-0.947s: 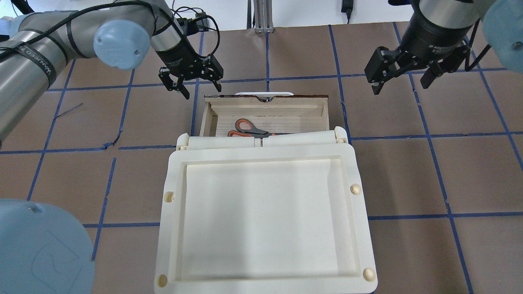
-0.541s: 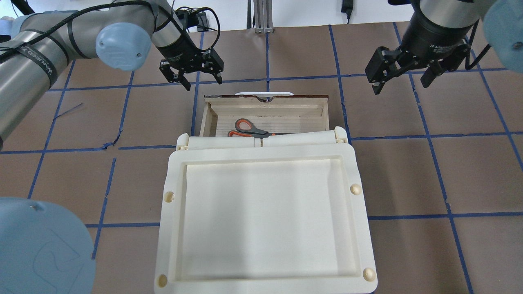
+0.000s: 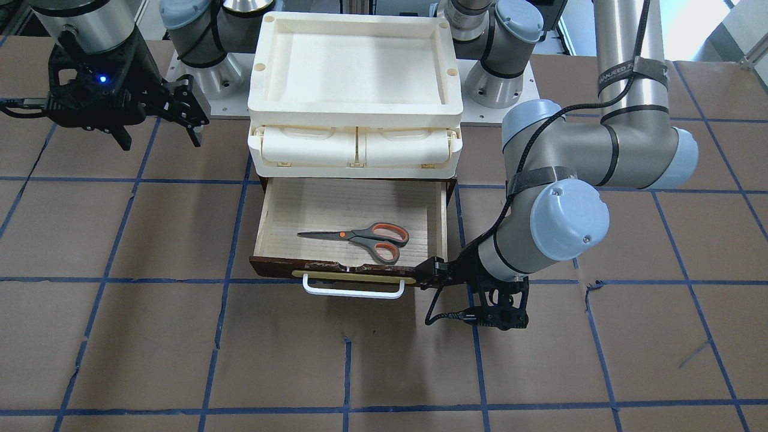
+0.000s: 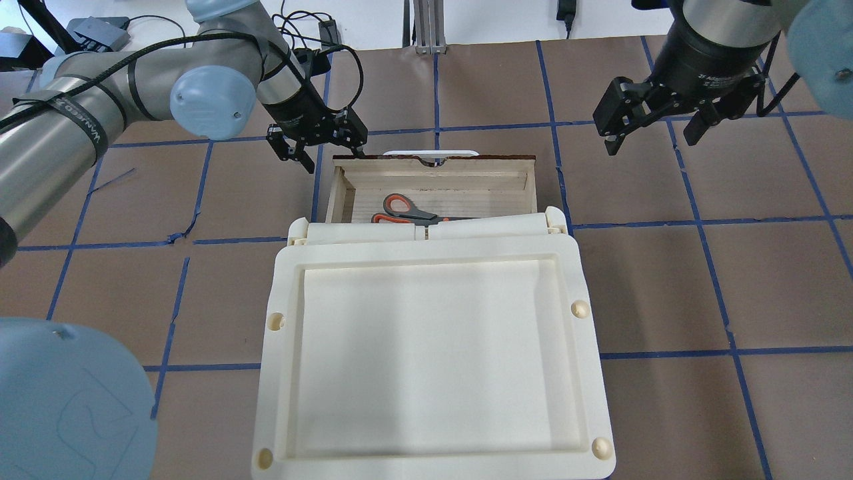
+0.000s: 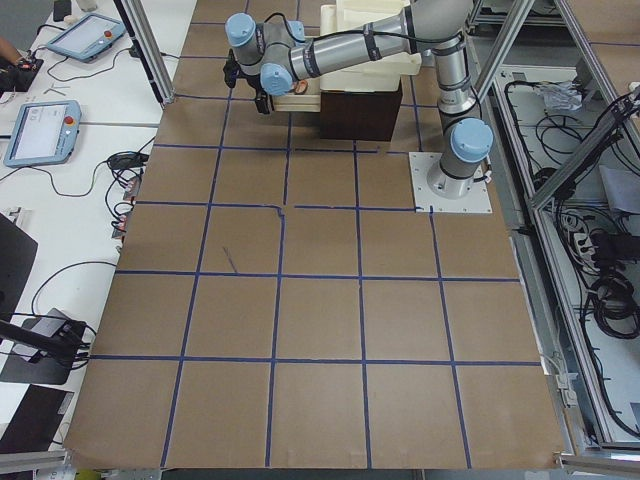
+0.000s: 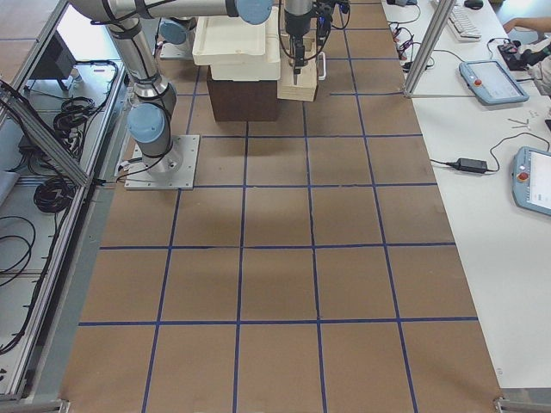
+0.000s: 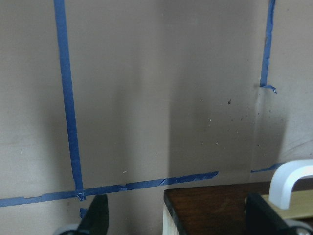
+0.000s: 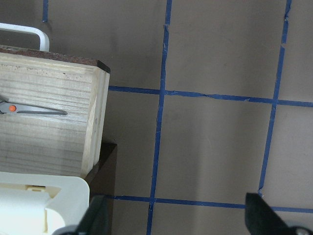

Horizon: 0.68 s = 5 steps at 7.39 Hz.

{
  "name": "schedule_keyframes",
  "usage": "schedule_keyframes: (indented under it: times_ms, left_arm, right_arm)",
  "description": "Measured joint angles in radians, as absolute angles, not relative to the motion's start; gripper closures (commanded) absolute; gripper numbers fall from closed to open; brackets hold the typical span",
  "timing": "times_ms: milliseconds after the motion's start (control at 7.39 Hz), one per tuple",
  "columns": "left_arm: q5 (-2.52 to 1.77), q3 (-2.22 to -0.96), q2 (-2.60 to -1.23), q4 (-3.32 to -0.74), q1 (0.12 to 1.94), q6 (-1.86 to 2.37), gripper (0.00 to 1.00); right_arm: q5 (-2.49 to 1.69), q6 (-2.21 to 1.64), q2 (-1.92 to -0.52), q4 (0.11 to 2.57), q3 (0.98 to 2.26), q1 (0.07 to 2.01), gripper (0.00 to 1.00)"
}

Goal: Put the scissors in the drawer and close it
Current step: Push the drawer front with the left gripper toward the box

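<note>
The scissors (image 3: pixel 360 236) lie flat inside the open drawer (image 3: pixel 336 201), handles toward the robot's left; they also show in the overhead view (image 4: pixel 408 211) and the right wrist view (image 8: pixel 29 109). The drawer (image 4: pixel 440 181) is pulled out, with a dark brown front and a white bar handle (image 3: pixel 353 290). My left gripper (image 4: pixel 332 157) is open and empty, its fingers astride the left end of the drawer front (image 7: pixel 210 208); the handle's end (image 7: pixel 292 179) is beside it. My right gripper (image 4: pixel 651 141) is open and empty, hovering off the drawer's right side.
A cream plastic unit with a tray top (image 4: pixel 426 248) sits over the drawer's back part and hides the scissor tips from overhead. Two cream compartments (image 3: pixel 354 147) are above the drawer. Brown table paper carries a blue tape grid (image 4: pixel 700 223).
My left gripper has moved down a little, at the left corner of the drawer's front. The right arm, the drawer and the scissors have not moved.
</note>
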State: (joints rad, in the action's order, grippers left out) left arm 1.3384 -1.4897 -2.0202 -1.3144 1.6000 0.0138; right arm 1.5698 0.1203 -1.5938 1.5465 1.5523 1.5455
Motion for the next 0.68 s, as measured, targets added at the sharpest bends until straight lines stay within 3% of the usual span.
schedule_keyframes:
  times_ms: [676]
  left_arm:
    - [1.338,-1.493,-1.99,-1.415,1.601,0.015,0.0]
  right_arm:
    - [1.569,0.132,-1.593,1.549,1.553,1.545,0.0]
